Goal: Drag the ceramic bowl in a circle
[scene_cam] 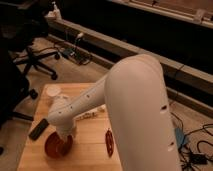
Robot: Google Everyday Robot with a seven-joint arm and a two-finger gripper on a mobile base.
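Note:
The ceramic bowl is a round glossy red-orange bowl at the front left of the wooden table. My white arm reaches down over it, and my gripper sits at the bowl's right rim, reaching into it. The wrist hides the bowl's right side. A small white cup stands at the table's back left, apart from the bowl.
A dark flat object lies at the table's left edge, just behind the bowl. A red chili-shaped item lies right of the bowl. A small whitish item lies mid-table. An office chair stands behind left.

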